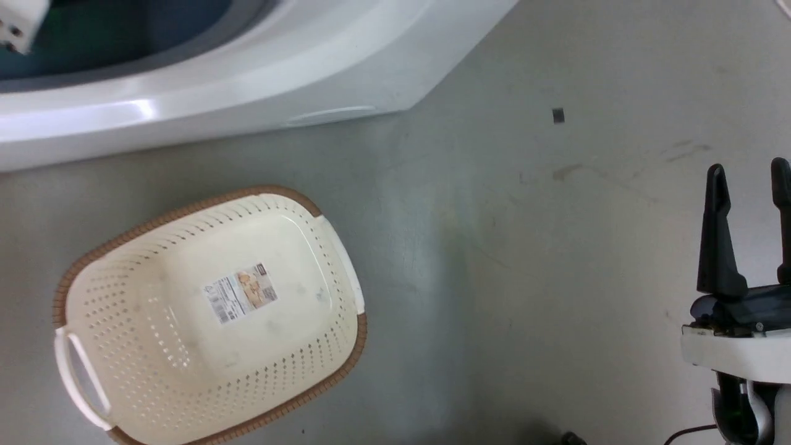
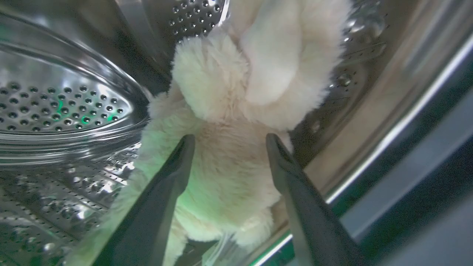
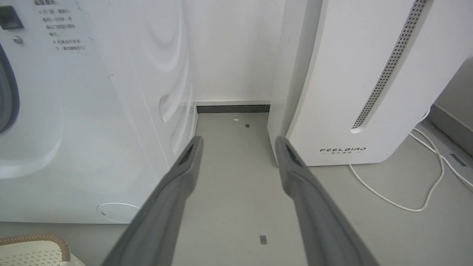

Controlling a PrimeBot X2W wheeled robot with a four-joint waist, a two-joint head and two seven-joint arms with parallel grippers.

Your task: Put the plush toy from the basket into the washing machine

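Lying inside the washing machine's (image 1: 247, 80) steel drum (image 2: 66, 107), the plush toy (image 2: 214, 85) rests against the perforated wall, close to the front lip (image 2: 425, 177). The left tool (image 2: 230, 137) points at it with its two fingers spread wide and nothing clamped between them; whether the inner faces brush the shaggy fur I cannot tell. The basket (image 1: 185, 213) sits on the floor (image 1: 525, 278) just before the machine, with only its label showing inside. The right tool (image 1: 748, 167) hangs over the bare floor, also spread wide and holding nothing, aimed at the gap between the machine and the FEELBIRD appliance (image 3: 351, 92).

The placing looks done, so the risk lies in the way out. Long fur could snag on a finger and drag the toy back toward the opening. Since the toy lies so near the lip, a floppy limb could flop over it and get pinched by the door. A crooked pull-back could also knock a finger on the drum's edge.
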